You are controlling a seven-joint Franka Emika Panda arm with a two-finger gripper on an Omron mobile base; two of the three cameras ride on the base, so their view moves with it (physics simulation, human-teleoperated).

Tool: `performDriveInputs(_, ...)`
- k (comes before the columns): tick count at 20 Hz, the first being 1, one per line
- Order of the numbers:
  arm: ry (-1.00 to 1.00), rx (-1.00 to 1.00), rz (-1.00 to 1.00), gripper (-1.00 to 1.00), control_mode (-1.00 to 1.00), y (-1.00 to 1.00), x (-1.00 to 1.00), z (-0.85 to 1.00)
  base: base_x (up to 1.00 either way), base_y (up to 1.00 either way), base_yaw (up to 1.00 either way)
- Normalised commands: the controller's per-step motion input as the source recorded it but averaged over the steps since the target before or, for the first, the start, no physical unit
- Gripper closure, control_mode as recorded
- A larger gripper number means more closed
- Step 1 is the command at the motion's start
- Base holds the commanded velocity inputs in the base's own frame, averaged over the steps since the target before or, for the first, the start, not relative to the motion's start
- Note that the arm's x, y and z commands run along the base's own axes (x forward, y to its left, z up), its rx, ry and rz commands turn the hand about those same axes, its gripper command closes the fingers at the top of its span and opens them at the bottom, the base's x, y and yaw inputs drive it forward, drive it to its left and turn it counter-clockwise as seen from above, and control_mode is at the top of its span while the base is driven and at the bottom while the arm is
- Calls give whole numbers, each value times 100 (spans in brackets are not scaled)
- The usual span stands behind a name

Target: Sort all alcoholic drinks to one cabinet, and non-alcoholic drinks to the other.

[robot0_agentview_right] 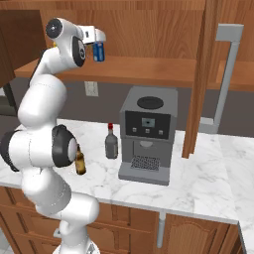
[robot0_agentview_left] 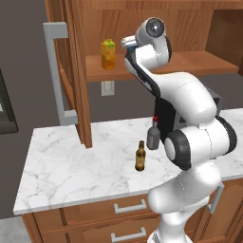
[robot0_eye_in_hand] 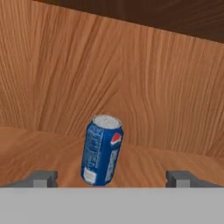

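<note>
1. Step: can (robot0_eye_in_hand: 102, 151) just set on cabinet shelf (robot0_agentview_right: 149, 69), right of carton (robot0_agentview_left: 108, 53). Pincer (robot0_eye_in_hand: 111, 178) spread wide, tips either side of can, not touching.
2. Can upright, long axis vertical, top up, slight lean in hand view.
3. Next, prob.: back pincer straight out w/o clipping can, then go for beer (robot0_agentview_left: 140, 156) or grey bottle (robot0_agentview_left: 153, 134) on table (robot0_agentview_left: 71, 161); other cabinet.

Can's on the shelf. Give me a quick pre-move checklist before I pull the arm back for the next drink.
1. Gripper open, fingers wide of the blue can: ok.
2. Can upright on the cabinet shelf: ok.
3. Juice carton on the same shelf: ok.
4. Brown beer bottle upright on the counter, waiting: ok.
5. Grey bottle upright beside the coffee machine: ok.
6. Second cabinet open: cannot tell.
</note>
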Motion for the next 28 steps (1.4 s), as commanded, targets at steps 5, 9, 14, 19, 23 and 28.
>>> performDriveInputs(5,-5,0,0,-100,-100,-17,-100,0,0,0,0)
performDriveInputs(9,0,4,0,-100,-100,-20,-100,0,0,0,0)
performDriveInputs(14,4,6,0,-100,-100,-3,-100,3,0,0,0)
performDriveInputs(19,13,8,0,-100,-100,0,-100,5,0,0,0)
performDriveInputs(23,14,6,0,-100,-100,0,-100,0,0,0,0)
performDriveInputs(28,12,1,0,-100,-100,5,-96,-25,0,0,0)
